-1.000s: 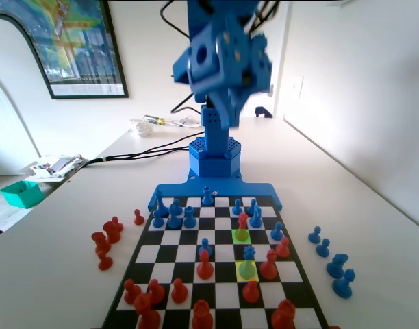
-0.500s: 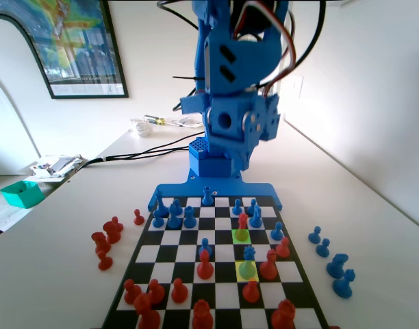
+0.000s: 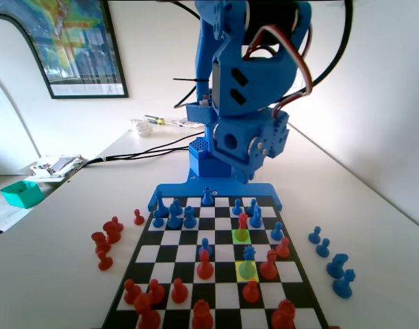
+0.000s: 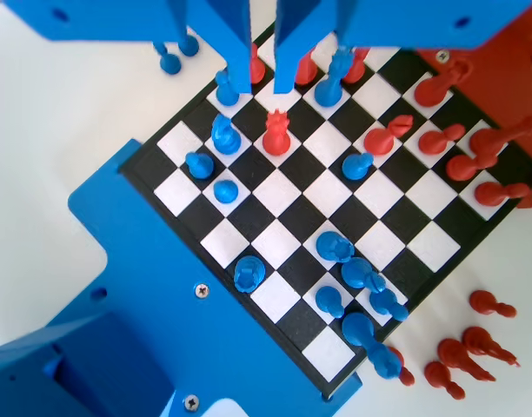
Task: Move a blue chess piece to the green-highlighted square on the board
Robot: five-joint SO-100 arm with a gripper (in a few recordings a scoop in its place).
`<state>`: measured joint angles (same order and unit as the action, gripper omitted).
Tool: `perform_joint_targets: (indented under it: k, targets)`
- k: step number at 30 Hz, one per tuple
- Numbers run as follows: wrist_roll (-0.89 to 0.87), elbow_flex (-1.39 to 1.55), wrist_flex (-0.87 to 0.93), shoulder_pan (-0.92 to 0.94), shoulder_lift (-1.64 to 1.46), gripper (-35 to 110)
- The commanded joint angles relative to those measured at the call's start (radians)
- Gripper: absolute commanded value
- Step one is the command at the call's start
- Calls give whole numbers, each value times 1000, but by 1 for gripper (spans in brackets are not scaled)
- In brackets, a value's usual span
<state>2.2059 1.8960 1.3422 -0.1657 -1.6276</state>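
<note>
Blue chess piece hemmed by red pawns, mid-board.

**A:** What does the wrist camera see?

**B:** Two blue fingers hang from the top edge, slightly parted and holding nothing, above the board. Just below the gap between them stands a red crowned piece.

**A:** And around it?

**B:** Blue pieces cluster at lower right; red pawns lie on the white surface.

Framed poster hangs on the far wall, teal tray sits at the counter's left edge, black cables snake across, captured red pawns cluster nearby.
</note>
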Motion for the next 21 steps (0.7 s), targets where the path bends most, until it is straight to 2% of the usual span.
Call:
perform_joint_targets:
  k: [1,11,21]
  targets:
    - [-23,-55,0,-21,-25,12]
    - [-72,11,-132,-9,20,18]
    - [-87,66,-247,-8,109,18]
